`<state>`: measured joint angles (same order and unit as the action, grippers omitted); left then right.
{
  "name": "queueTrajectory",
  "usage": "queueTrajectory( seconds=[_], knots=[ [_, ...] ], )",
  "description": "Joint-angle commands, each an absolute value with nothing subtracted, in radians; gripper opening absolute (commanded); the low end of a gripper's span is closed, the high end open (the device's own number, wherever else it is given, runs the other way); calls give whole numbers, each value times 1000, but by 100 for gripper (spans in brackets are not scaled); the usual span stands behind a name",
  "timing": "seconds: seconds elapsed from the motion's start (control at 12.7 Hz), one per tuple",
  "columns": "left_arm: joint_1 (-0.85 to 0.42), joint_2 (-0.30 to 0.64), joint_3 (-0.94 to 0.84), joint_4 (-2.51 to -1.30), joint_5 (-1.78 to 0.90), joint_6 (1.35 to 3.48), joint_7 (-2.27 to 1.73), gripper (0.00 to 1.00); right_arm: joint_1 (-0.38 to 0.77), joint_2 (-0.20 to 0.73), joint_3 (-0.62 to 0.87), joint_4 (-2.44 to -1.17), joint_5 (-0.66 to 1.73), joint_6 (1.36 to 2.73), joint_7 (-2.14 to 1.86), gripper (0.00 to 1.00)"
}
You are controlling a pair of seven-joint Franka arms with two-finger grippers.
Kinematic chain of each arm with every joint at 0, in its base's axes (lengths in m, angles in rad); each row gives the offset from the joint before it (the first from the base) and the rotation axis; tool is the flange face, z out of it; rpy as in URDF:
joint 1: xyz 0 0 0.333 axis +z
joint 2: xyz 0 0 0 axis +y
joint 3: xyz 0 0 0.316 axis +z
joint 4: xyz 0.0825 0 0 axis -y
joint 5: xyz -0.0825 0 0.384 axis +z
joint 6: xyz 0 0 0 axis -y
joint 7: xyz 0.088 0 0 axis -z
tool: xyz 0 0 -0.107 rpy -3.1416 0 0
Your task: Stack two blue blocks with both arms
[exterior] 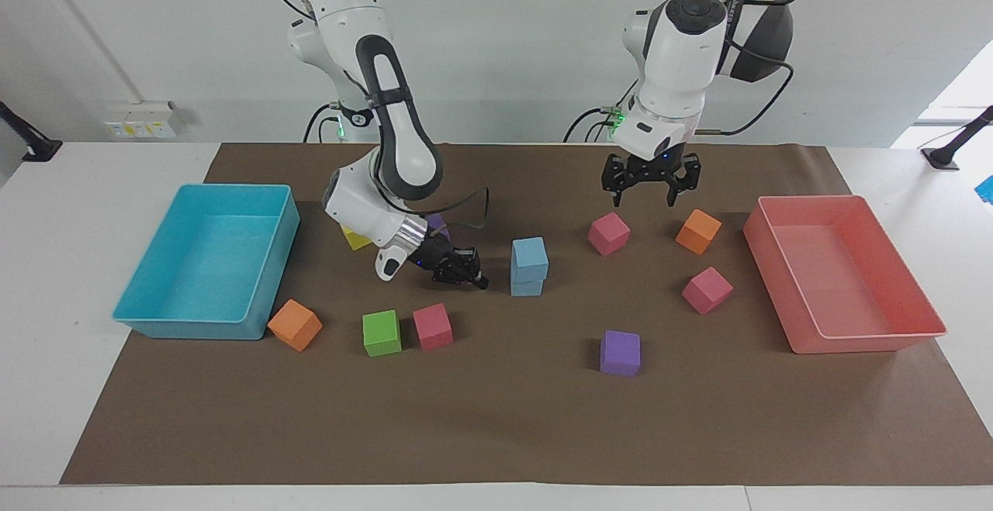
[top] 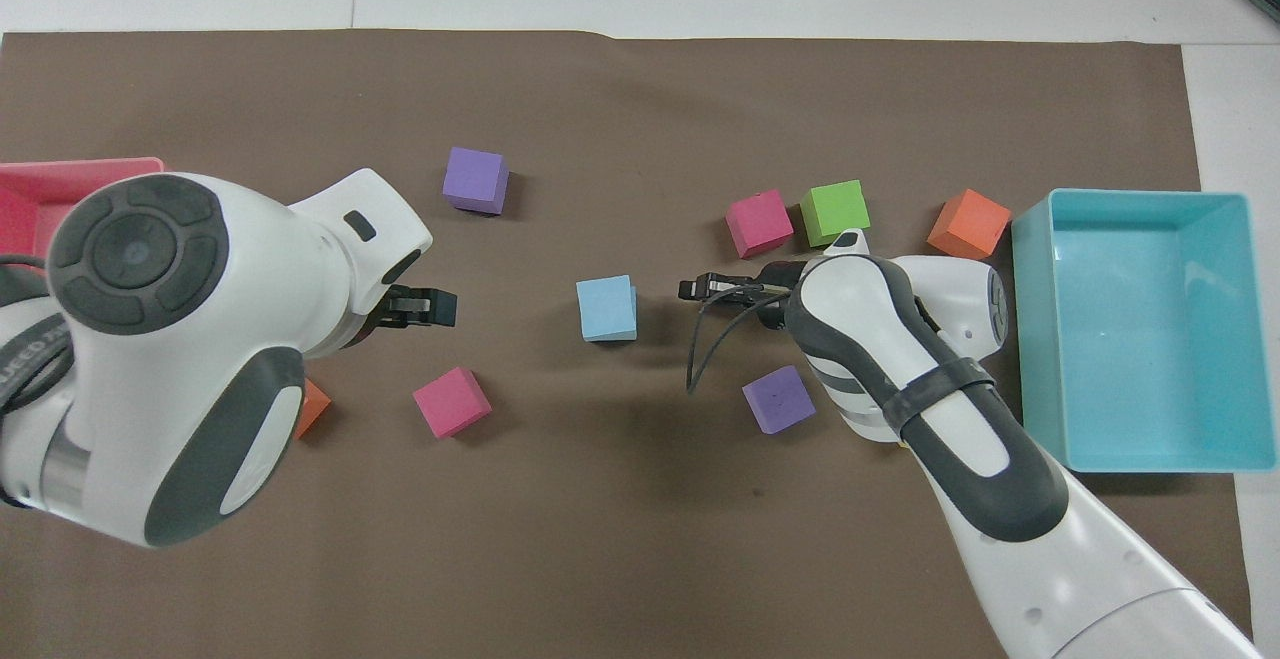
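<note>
Mid-tabletop: blue blocks (exterior: pixel 529 266) stacked, upper one slightly skewed. Left gripper (exterior: pixel 650 185) raised above pink cube (exterior: pixel 609 233), jaws spread, empty. Right gripper (exterior: pixel 462 271) low beside stack, jaws' state unclear. Blocks look foam-light, squashy; best pinched gently on opposite flat sides.
</note>
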<state>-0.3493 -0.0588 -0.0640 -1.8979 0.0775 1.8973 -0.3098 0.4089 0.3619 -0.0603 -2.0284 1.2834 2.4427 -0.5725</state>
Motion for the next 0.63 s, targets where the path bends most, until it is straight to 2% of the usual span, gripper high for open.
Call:
queueTrajectory(
  seconds=[0.0, 0.08, 0.16, 0.31, 0.55],
  knots=[
    [-279, -144, -69, -1959, 54, 1884, -207, 100, 384, 322, -61, -2037, 1111, 2450, -497, 16],
    [-262, -153, -64, -1953, 32, 1878, -180, 100, 373, 312, -61, -2036, 1036, 2445, -468, 29],
    [-229, -155, -63, -1936, 11, 1875, -135, 100, 356, 295, -61, -2034, 964, 2438, -434, 51],
    [-161, -146, -63, -1847, -12, 1785, -53, 100, 338, 264, -61, -2036, 855, 2427, -405, 100],
    [-77, -77, -64, -1682, -63, 1692, 29, 100, 269, 224, -63, -2025, 654, 2337, -358, 100]
  ],
)
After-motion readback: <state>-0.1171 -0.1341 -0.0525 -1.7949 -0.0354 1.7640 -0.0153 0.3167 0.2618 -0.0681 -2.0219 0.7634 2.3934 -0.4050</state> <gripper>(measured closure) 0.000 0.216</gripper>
